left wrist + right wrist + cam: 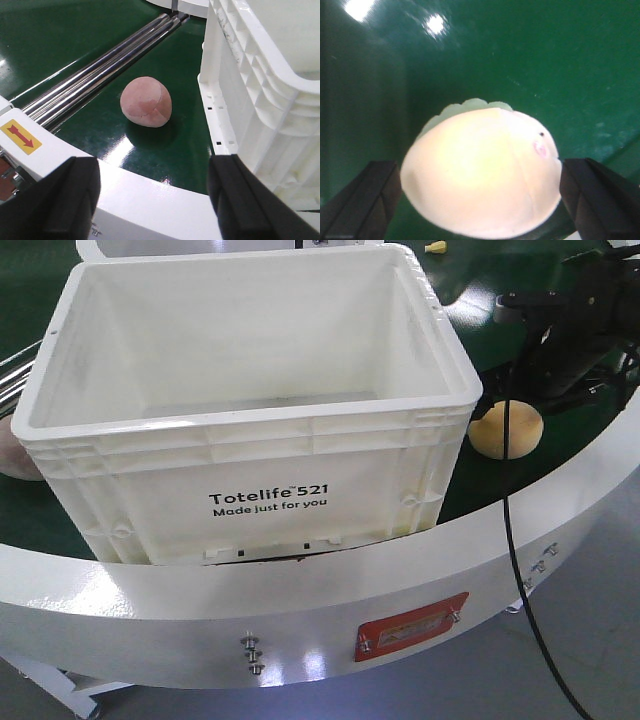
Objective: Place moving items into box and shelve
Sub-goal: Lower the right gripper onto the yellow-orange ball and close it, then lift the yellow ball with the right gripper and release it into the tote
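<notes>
- Pale yellow-orange plush toy: rounded, matte, with faint seam lines; it sits on the green counter just beside the box's front right corner
- Reddish-pink fruit: rounded, with brownish patches, a dull cloth-like skin and seams meeting at one point; it rests on the counter left of the box, apart from its wall, between the box and the steel rods
- Box: white plastic tote, ribbed outside, smooth inside, with a thick rim; black print "Totelife 521 Made just for you" on the front wall; it stands upright at the counter's front edge
- Right tool: black fingers spread wide, one on each side of the pale plush toy in the wrist view; cannot tell whether they touch it
- Left tool: dark fingers spread wide above the white rim, with the pink fruit beyond them
- Counter surface is glossy green with light glare; its curved white rim carries a red label
- Black cable hangs down across the pale plush toy and the rim
</notes>
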Motion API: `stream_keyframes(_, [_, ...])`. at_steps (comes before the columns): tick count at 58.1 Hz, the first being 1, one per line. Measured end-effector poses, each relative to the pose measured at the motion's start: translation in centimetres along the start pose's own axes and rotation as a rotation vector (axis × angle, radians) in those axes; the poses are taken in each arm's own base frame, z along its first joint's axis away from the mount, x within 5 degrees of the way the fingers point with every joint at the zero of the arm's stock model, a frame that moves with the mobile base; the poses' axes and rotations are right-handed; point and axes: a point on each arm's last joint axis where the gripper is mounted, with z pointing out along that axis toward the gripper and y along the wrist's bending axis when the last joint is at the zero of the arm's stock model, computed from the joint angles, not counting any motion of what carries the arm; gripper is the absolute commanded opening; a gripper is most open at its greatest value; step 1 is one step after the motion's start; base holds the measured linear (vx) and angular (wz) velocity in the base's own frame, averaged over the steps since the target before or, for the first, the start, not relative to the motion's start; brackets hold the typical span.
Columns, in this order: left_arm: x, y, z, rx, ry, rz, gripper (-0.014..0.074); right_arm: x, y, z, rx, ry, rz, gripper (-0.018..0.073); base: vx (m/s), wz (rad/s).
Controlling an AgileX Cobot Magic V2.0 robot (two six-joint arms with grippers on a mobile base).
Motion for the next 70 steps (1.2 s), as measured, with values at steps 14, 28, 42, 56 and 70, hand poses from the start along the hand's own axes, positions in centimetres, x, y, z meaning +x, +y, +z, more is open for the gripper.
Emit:
stream_keyframes(14, [0.0,0.0,0.0,0.0,0.0,0.0,0.0551,0.2,0.0,1.5,0.004,0.07,-0.045,0.0561,0.0,0.0])
stream_keyframes(28, [0.0,0.0,0.0,0.0,0.001,0.0,0.0551,0.4,0.0,1.6,0.004,0.092,-0.051,0.0313,0.0,0.0])
stream_keyframes(42, [0.0,0.0,0.0,0.0,0.001,0.0,0.0551,0.4,-0.1,1.2,0.009,0.096,-0.054,0.0225,0.0,0.0])
stream_keyframes(56, [0.0,0.0,0.0,0.0,0.001,0.0,0.0551,-0.5,-0.8,-5.7,0.052,-0.047,-0.064,0.0233,0.0,0.0])
stream_keyframes(70, [0.0,0.0,0.0,0.0,0.001,0.0,0.0551,-0.8,-0.2,-16.7,-0.037,-0.382,-0.059,0.0241,0.0,0.0])
